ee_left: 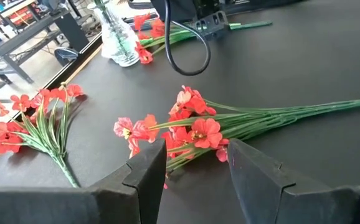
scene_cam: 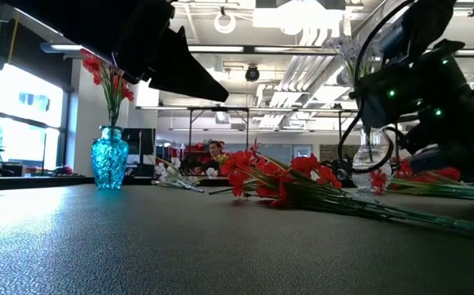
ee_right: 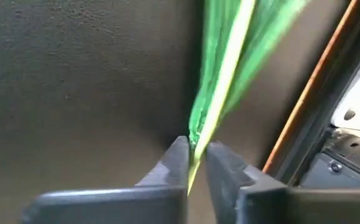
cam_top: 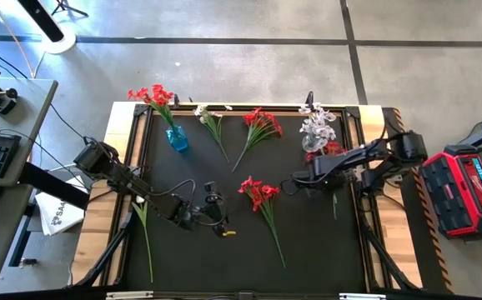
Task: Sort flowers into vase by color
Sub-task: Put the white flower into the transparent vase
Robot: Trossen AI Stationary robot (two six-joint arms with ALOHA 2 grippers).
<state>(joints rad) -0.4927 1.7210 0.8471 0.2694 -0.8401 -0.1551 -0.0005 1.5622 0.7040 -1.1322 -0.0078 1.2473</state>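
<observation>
**Right tool on a stem, left tool lined up on red sprig**

While the right tool (ee_right: pixel 195 163) pinches a thin green stem (ee_right: pixel 220 81) between nearly closed fingers, at the counter's right side nr the clear vase, the left tool (ee_left: pixel 195 174) sits mid-counter, jaws apart w/ nothing between them, facing the loose red sprig (cam_top: pixel 259 197).

Judgement on the step: the right grip is partway along the stem, so the sprig will prob. swing when lifted. Lift slow, keep the stem vertical before lowering into a vase mouth. Blossom colour on that stem can't be told from the wrist view; check before choosing a vase. For the left tool, better to close on the bundled stems below the blossoms, not on the petals.

Containers:
- Blue vase (cam_top: pixel 177 138), far-left of counter (cam_top: pixel 224 258): upright, holds red blossoms.
- Clear vase (cam_top: pixel 312 142), far-right: holds white/pale blossoms; some red ones lie just beside its base.

Loose on the counter: white sprig (cam_top: pixel 213 121), another red sprig (cam_top: pixel 260 127) between the vases, a green stem (cam_top: pixel 145 229) with a white blossom at the left edge.
</observation>
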